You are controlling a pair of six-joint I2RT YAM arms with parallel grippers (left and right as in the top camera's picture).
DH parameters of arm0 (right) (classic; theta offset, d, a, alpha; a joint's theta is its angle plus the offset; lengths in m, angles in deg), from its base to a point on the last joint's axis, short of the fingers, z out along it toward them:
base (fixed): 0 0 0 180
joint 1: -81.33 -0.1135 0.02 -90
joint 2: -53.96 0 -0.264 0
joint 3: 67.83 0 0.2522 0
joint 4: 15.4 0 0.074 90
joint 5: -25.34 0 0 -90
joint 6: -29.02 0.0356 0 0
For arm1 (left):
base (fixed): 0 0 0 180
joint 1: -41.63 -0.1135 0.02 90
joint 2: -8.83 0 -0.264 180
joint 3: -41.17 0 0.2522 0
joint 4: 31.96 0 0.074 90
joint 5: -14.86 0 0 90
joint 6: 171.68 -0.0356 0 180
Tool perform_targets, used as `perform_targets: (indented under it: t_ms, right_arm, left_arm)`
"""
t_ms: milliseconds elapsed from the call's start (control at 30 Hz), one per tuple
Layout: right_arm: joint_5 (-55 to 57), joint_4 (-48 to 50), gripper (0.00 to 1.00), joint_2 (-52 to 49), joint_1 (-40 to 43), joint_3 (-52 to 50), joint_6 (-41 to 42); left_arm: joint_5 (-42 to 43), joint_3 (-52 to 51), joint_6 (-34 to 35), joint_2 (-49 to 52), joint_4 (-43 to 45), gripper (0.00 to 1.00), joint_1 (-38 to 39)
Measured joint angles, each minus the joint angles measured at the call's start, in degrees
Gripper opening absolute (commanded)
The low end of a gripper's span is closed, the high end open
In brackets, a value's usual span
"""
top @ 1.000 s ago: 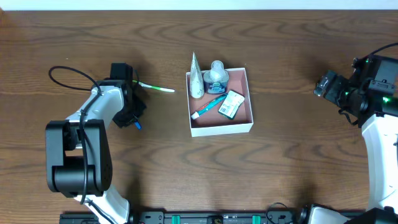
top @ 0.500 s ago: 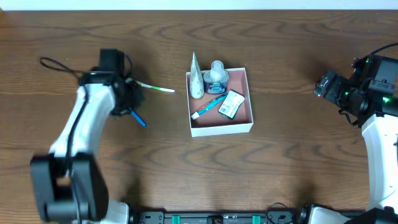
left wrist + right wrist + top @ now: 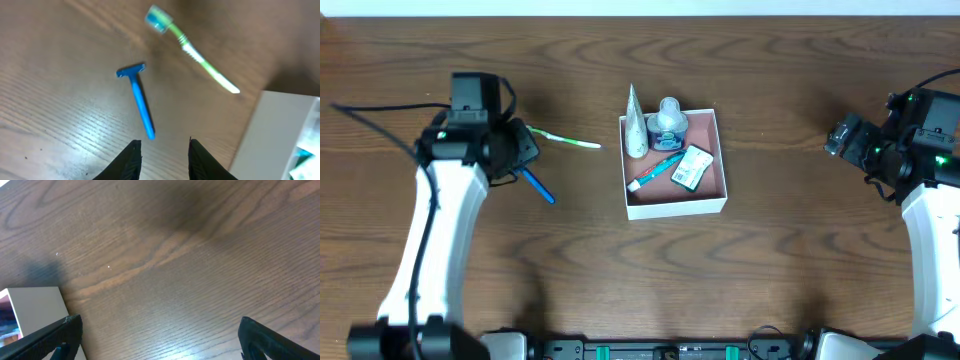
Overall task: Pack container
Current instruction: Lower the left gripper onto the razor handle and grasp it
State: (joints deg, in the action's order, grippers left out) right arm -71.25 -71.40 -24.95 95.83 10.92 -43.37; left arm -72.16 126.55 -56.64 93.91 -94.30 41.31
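Note:
The container (image 3: 677, 207), a white-walled box with a pinkish-brown inside, stands at the table's middle. It holds a white tube (image 3: 636, 128), a small bottle (image 3: 667, 122), a blue-handled brush (image 3: 655, 171) and a packet (image 3: 692, 166). A blue razor (image 3: 538, 187) and a green toothbrush (image 3: 570, 141) lie on the table left of it. My left gripper (image 3: 518, 150) is open and empty, just left of the razor. In the left wrist view the razor (image 3: 139, 102) lies ahead of the gripper (image 3: 163, 150), with the toothbrush (image 3: 200, 55) beyond. My right gripper (image 3: 840, 135) is wide open and empty, far right.
The wood table (image 3: 770, 270) carries nothing else. The container's corner shows at the lower right of the left wrist view (image 3: 280, 135) and at the lower left of the right wrist view (image 3: 35, 310). A black cable (image 3: 370, 108) trails off the left arm.
My left arm has lifted almost straight up, away from the razor. The razor now lies uncovered on the table. The right arm has not moved.

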Motion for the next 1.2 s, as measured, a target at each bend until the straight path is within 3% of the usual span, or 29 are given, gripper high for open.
perform_targets:
  t_ms: [567,1200]
  right_arm:
    - [0.0,0.0,0.99,0.0,0.0,0.0,0.0]
    - [0.0,0.0,0.99,0.0,0.0,0.0,0.0]
  left_arm:
    - [-0.2,0.0,6.9,22.2,0.6,0.32,0.0]
    - [-0.2,-0.9,7.8,25.5,2.5,0.32,0.0]
